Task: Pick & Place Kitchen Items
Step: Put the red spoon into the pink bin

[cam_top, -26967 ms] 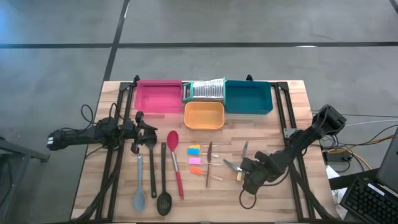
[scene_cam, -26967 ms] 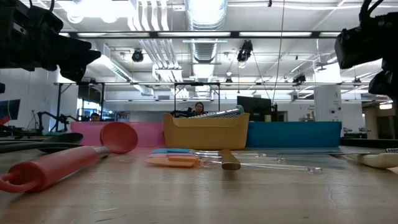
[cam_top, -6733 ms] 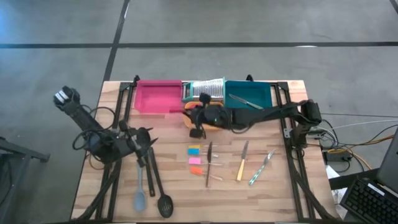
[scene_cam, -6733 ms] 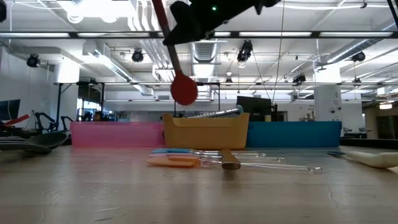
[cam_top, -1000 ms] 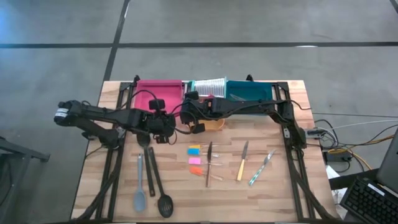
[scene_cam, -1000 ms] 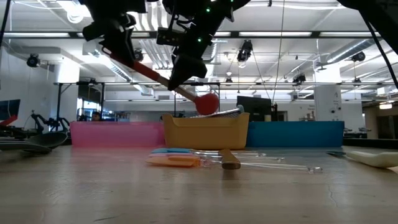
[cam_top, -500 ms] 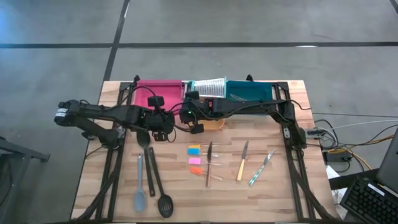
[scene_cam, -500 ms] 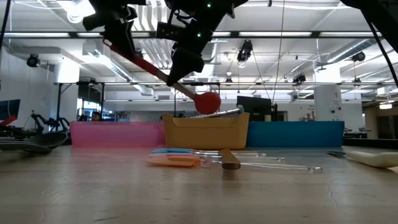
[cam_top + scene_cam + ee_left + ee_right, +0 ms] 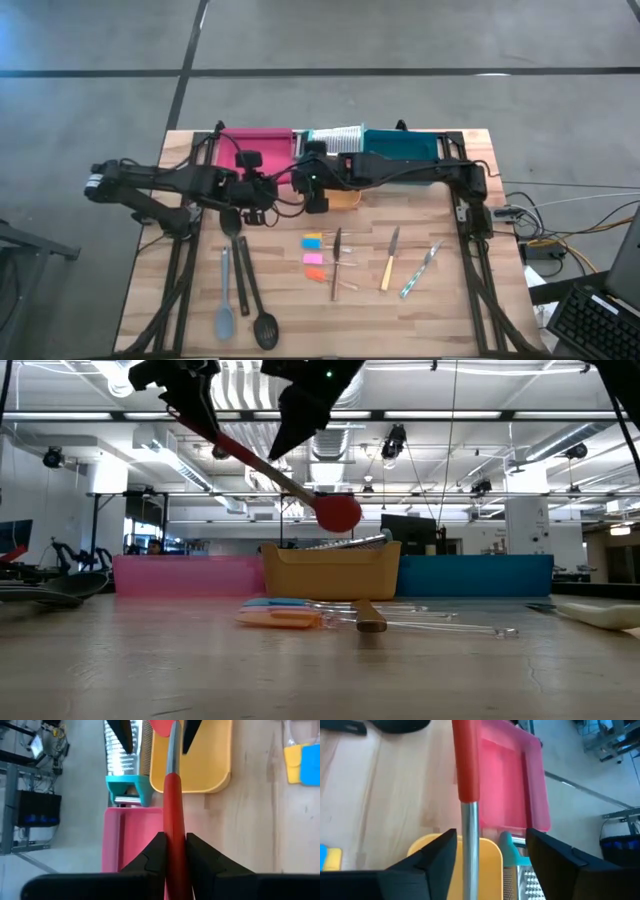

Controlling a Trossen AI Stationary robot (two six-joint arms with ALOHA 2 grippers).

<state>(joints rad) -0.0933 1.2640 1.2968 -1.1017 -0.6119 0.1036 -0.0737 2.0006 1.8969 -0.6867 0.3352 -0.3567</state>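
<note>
I have the worktop (image 9: 440, 310) laid out with three trays along its far edge: pink tray (image 9: 232, 150), teal tray (image 9: 405, 147), and the orange tray (image 9: 345, 196) just in front, near the silver ribbed grater (image 9: 338, 137). Both arms meet above the orange tray, because the red ladle (image 9: 338, 513) is changing hands there. My left end effector (image 9: 172, 851) is clamped on the ladle's red handle, carrying it tilted in the air with the bowl hanging over the orange tray. My right end effector (image 9: 476, 851) has its fingers spread either side of the metal shaft, not touching, so I judge it has let go and the left arm now bears the ladle alone. Near the left side, the grey-blue spoon (image 9: 223, 312) and black slotted spoon (image 9: 262, 325) lie waiting. In the middle lie small coloured pieces (image 9: 314, 250), and right of them the yellow-handled knife (image 9: 388, 265) and green-handled knife (image 9: 420, 272).
</note>
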